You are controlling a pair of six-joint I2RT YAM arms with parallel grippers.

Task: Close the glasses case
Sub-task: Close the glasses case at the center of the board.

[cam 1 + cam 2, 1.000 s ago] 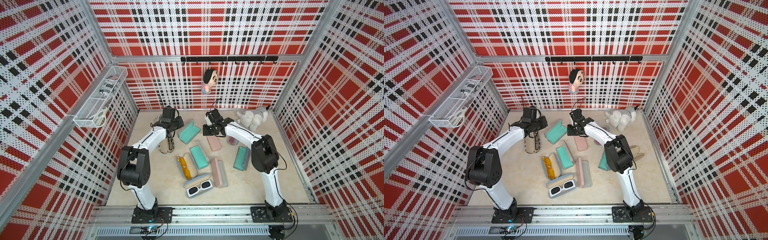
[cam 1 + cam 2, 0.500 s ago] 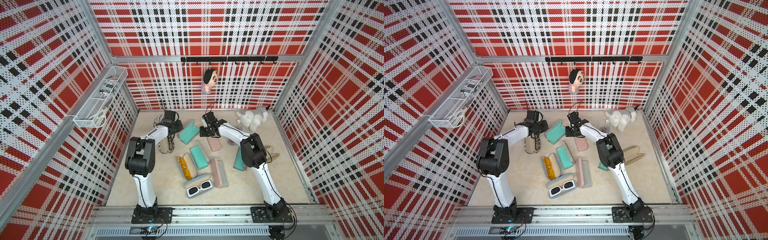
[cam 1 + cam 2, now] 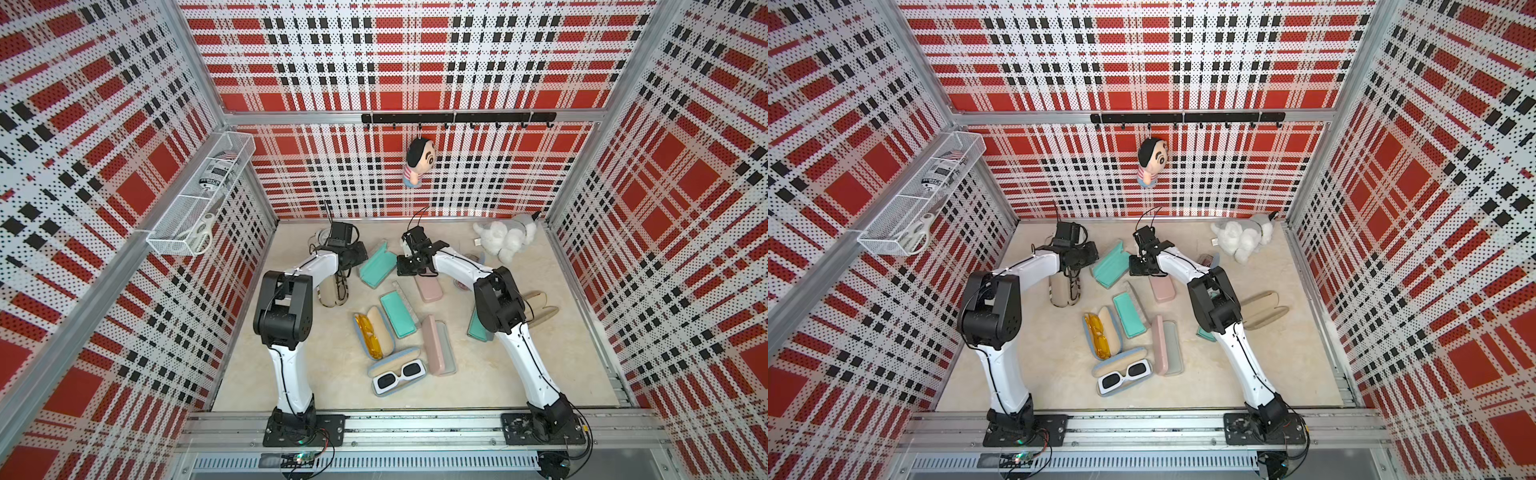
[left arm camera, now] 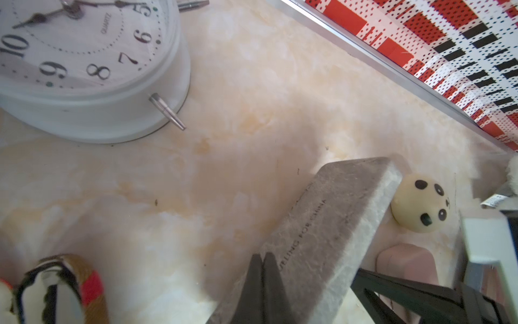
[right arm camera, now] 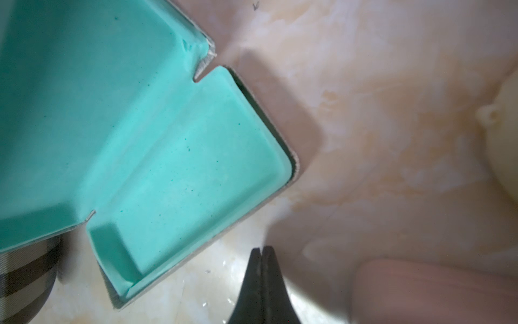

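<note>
The glasses case [image 3: 377, 264] [image 3: 1111, 266] stands open at the back of the table, between my two grippers. Its lining is teal [image 5: 168, 154] and its outside is grey felt [image 4: 322, 238]. Both halves are spread apart and nothing lies inside. My left gripper [image 3: 360, 258] [image 4: 263, 255] is shut and empty, with its tips against the grey outer face of one half. My right gripper [image 3: 405, 266] [image 5: 262, 248] is also shut and empty. It is low over the table, just off the other half's long edge and apart from it.
A white alarm clock [image 4: 84, 70] lies behind the left gripper. A panda bun toy [image 4: 420, 204] and a closed pink case [image 3: 428, 289] are by the right gripper. A beige case with striped glasses [image 3: 332, 286], several more cases towards the front and a white plush dog [image 3: 505, 239] share the table.
Both arms' elbows have swung inward and towards the back, and both grippers have come down closer beside the teal-lined case. The case has not moved. Both grippers stayed shut.
</note>
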